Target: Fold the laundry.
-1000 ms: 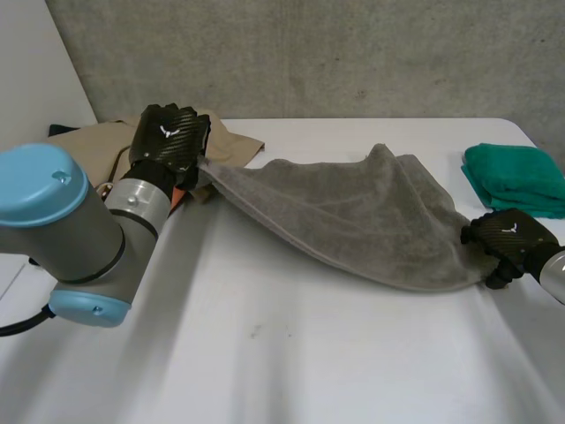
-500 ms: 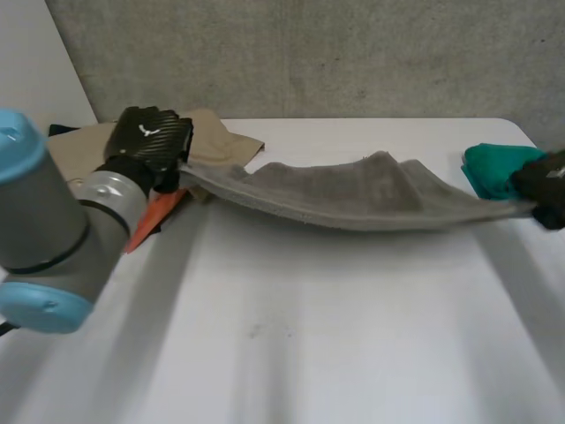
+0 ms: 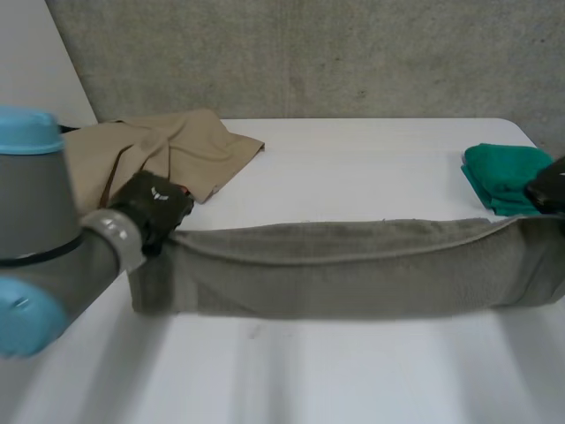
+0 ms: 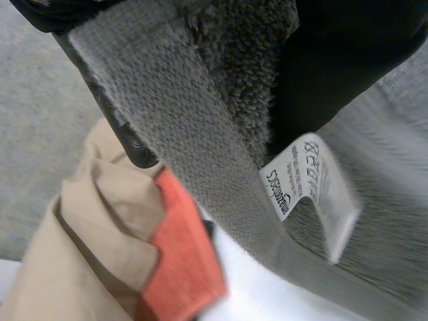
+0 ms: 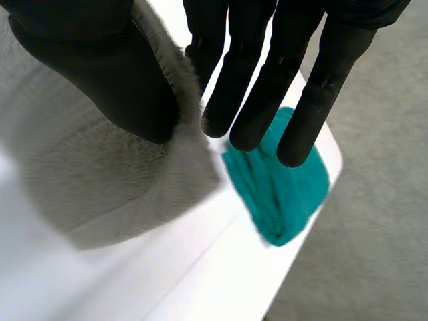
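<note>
A grey towel (image 3: 353, 265) hangs stretched in a long band between my two hands, above the white table (image 3: 353, 380). My left hand (image 3: 157, 205) holds its left end. In the left wrist view the hand (image 4: 348, 60) is shut on the towel's woven hem (image 4: 200, 147), beside a white label (image 4: 307, 180). My right hand (image 3: 549, 187) holds the right end at the table's right side. In the right wrist view its thumb (image 5: 100, 73) pinches the towel's edge (image 5: 87, 174) against straight fingers (image 5: 267, 80).
A folded green cloth (image 3: 510, 172) lies at the table's right edge, just beyond my right hand (image 5: 281, 194). A crumpled tan cloth (image 3: 168, 150) lies at the back left, with an orange cloth (image 4: 180, 254) beside it behind my left hand.
The left hand came towards the near side and the hands moved apart with the towel. It was sagging between the hands and is now pulled into a taut band. The right hand rose and closed.
</note>
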Robot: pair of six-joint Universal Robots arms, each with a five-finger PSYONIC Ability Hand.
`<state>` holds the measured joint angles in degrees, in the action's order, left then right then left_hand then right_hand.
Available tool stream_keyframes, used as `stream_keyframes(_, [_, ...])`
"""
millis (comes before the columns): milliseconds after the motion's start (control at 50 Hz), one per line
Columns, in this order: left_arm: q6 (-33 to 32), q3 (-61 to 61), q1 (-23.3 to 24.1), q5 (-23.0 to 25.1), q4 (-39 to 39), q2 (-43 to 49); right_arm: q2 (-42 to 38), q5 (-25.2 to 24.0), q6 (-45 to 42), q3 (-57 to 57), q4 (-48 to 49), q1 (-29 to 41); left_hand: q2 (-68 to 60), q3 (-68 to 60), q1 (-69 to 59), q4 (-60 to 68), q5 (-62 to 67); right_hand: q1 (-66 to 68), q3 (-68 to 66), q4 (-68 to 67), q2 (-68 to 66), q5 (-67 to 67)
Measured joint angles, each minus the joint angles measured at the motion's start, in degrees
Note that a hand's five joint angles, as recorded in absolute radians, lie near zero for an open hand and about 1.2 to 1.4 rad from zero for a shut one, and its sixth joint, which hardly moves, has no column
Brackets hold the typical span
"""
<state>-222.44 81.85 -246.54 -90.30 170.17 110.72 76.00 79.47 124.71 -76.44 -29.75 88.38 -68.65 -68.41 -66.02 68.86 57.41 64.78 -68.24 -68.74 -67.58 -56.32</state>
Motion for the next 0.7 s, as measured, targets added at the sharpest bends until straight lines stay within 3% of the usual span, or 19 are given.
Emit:
stream_keyframes(120, [-2.05, -15.20, -0.31, -0.65, 11.63, 10.18, -9.80, 7.34, 3.58, 11.08, 14.40, 5.20, -0.01, -0.03, 0.00, 0.01, 0.00, 0.00, -0.01, 0.00, -0.01, 0.00])
stream_keyframes(140, [-2.08, -15.89, -0.32, -0.67, 12.50, 10.44, -10.06, 7.49, 3.89, 11.65, 15.30, 5.33, -0.01, -0.03, 0.00, 0.01, 0.00, 0.00, -0.01, 0.00, -0.01, 0.00])
stream_keyframes(280, [-1.94, -26.21, -0.63, -0.82, 39.70, 11.85, -10.20, 8.34, 13.70, 19.04, 41.53, 6.38, -0.02, -0.03, 0.00, 0.01, 0.00, 0.00, -0.01, 0.00, -0.01, 0.00])
stream_keyframes(340, [-1.25, -26.35, -0.66, -0.87, 46.44, 11.11, -8.66, 8.05, 16.23, 18.18, 48.96, 6.32, -0.02, -0.03, 0.00, 0.01, 0.00, 0.00, -0.01, -0.01, -0.01, -0.04])
stream_keyframes(460, [3.26, -20.47, -0.98, -0.72, 47.84, 8.86, -6.82, 7.06, 17.74, 13.35, 52.25, 6.40, -0.02, -0.03, 0.00, 0.01, 0.00, 0.00, 0.00, -0.01, -0.01, -0.67])
stream_keyframes(700, [7.13, -0.59, -1.13, -0.37, 44.91, 8.23, -10.06, 0.72, 17.18, -0.47, 42.20, 6.09, -0.05, -0.04, 0.00, 0.01, 0.00, 0.00, -0.01, -0.01, -0.01, -0.78])
